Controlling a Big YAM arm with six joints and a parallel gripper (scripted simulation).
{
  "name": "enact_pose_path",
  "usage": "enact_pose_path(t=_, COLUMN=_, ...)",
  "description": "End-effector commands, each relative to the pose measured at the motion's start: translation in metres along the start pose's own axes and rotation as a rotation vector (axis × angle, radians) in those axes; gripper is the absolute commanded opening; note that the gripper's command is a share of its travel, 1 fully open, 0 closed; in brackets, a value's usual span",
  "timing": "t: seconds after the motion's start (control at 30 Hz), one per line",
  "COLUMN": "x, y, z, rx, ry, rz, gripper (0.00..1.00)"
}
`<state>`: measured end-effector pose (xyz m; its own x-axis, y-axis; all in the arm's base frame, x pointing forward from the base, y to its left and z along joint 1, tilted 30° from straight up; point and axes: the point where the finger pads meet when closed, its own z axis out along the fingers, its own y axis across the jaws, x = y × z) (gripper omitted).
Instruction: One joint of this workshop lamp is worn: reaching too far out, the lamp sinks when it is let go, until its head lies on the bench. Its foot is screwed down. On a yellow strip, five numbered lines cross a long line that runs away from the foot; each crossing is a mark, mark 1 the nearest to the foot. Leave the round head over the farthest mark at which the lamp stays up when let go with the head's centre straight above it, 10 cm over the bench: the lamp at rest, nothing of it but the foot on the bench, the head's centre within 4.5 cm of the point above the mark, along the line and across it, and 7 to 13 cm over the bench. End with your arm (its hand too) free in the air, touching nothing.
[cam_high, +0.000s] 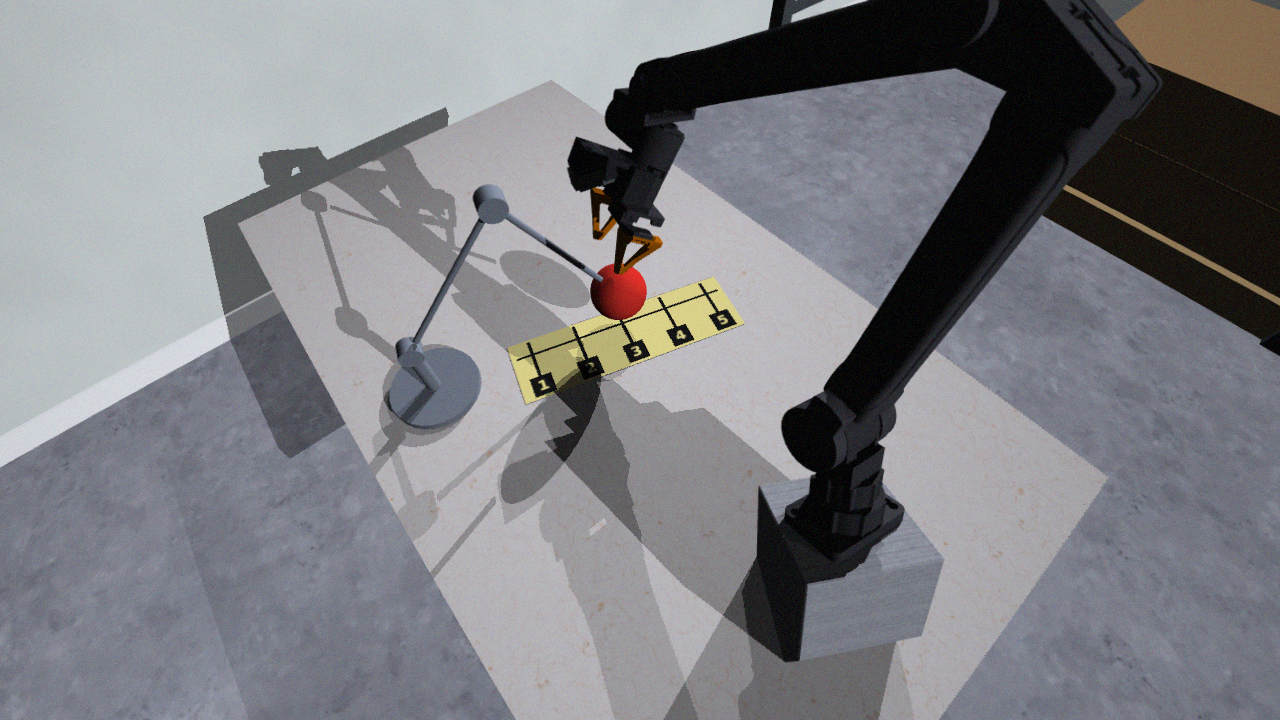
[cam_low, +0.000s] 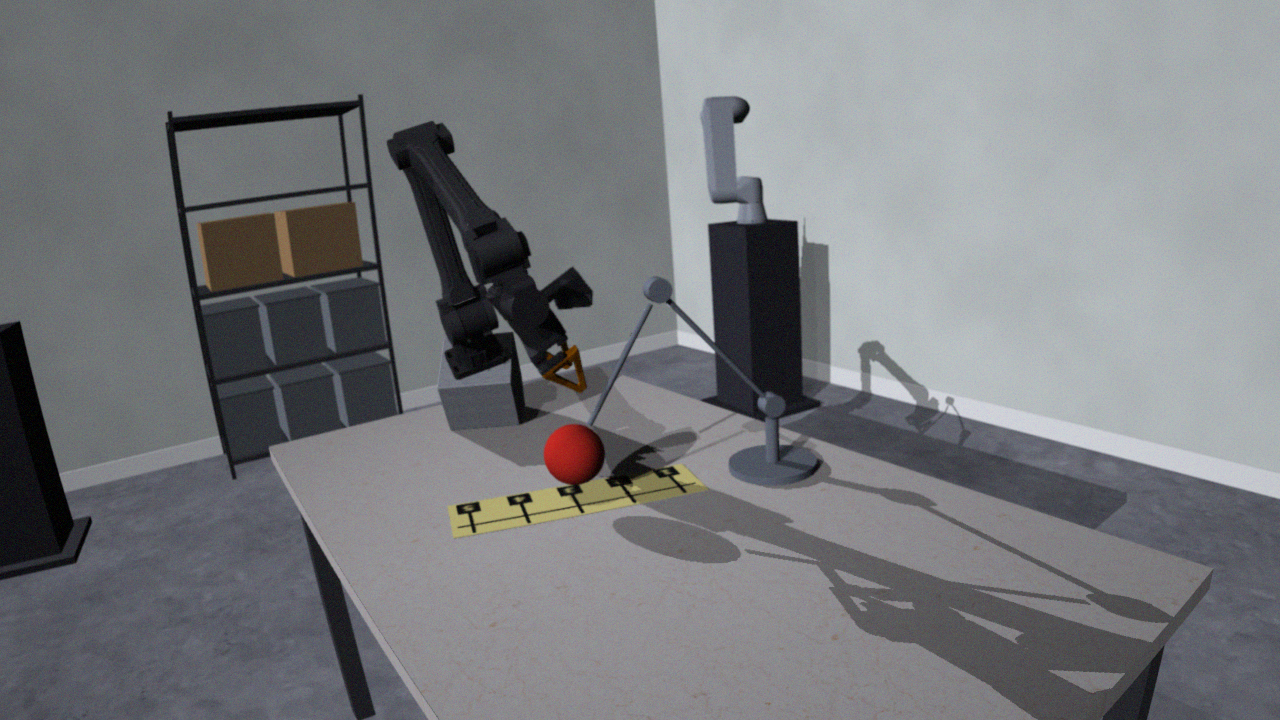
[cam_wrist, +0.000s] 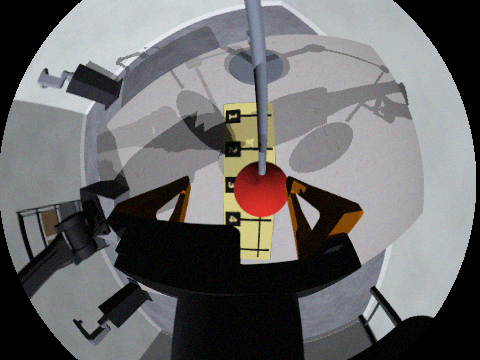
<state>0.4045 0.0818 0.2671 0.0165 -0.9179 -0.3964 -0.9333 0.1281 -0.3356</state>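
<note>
While gripper gapes wide, red head hangs above yellow strip

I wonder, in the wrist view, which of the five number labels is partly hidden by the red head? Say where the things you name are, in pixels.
Label 3 (cam_high: 636, 350) (cam_low: 570, 490) (cam_wrist: 229, 184): the red head (cam_high: 618, 291) (cam_low: 574, 454) (cam_wrist: 261, 192) overlaps its edge there, whereas 1, 2 and 4 show whole and 5 is out of sight.

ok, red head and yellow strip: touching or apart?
Apart. The exterior view shows it: the red head hangs on the lamp's rod, its underside above the yellow strip.
</note>
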Motion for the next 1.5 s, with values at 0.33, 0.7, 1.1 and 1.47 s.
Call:
enact_pose_path(t=0.33, x=0.004, y=0.001, z=-0.057, rx=0.01, ry=0.001, rz=-0.003, gripper=1.0)
enact_pose_path(t=0.7, x=-0.002, y=-0.007, z=-0.076, rx=-0.029, ry=0.008, rz=0.021, gripper=1.0)
enact_pose_path(t=1.1, x=-0.005, y=-0.008, z=-0.086, rx=-0.057, ry=0.015, rz=0.039, gripper=1.0)
enact_pose_path(t=1.47, x=-0.004, y=0.002, z=-0.079, rx=-0.063, ry=0.017, rz=0.044, gripper=1.0)
